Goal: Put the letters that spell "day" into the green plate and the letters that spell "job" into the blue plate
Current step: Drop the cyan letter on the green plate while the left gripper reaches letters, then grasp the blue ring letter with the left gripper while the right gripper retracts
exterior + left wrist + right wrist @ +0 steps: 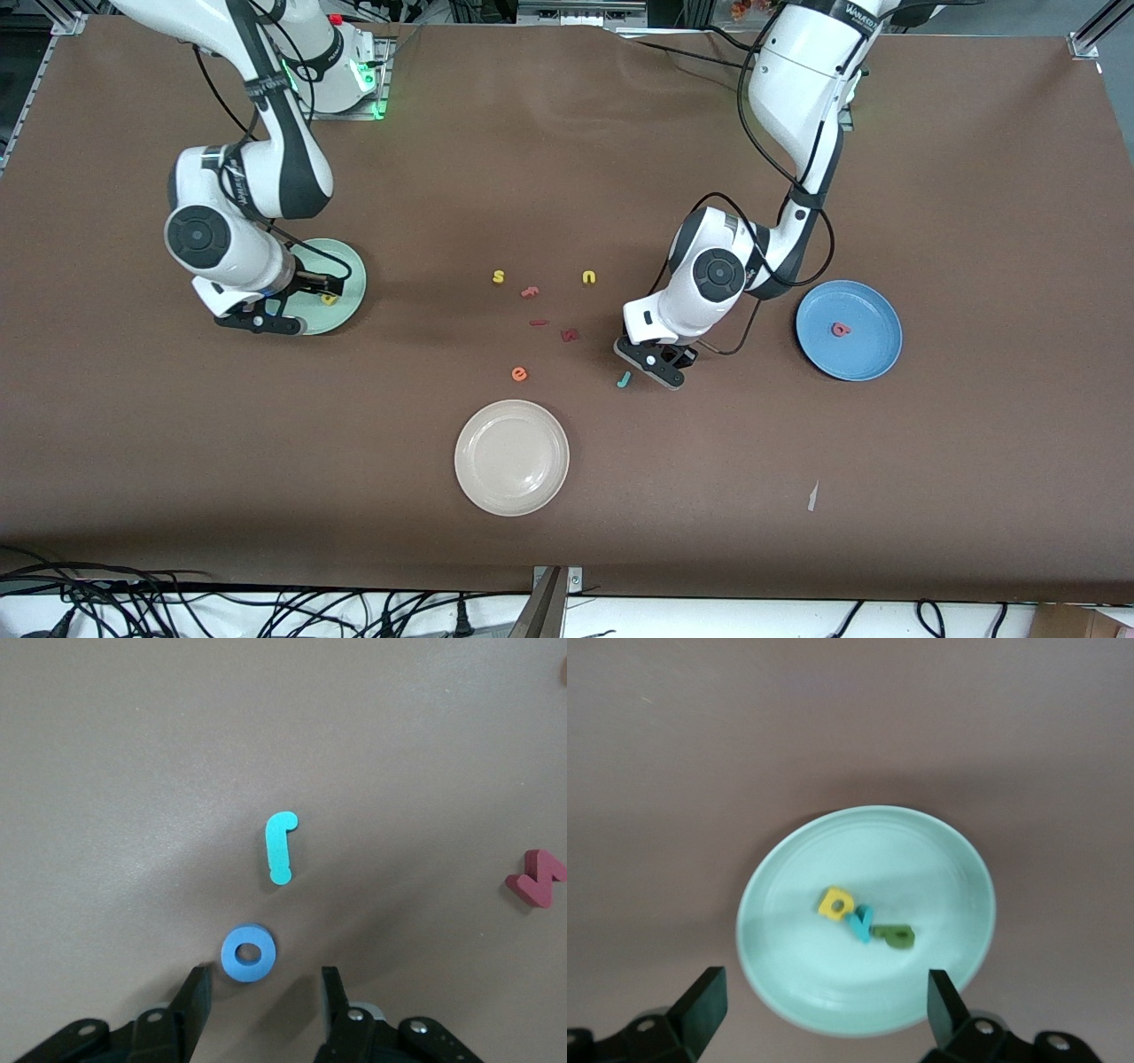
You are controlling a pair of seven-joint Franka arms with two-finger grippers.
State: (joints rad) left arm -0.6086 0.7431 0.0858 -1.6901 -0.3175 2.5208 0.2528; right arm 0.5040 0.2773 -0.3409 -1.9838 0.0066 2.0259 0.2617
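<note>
Your right gripper hangs over the green plate, jaws wide apart, because d, a and y already lie inside. Your left gripper, jaws half apart and empty, hovers by the blue o and the teal j on the tabletop; the pink b waits in the blue plate.

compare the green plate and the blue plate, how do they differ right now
The green plate holds three letters, a yellow, a light-blue and a dark green one; the blue plate holds only a pink-red letter. The green plate has the open right claw above it; the blue plate has none. Both are round and glossy.
</note>
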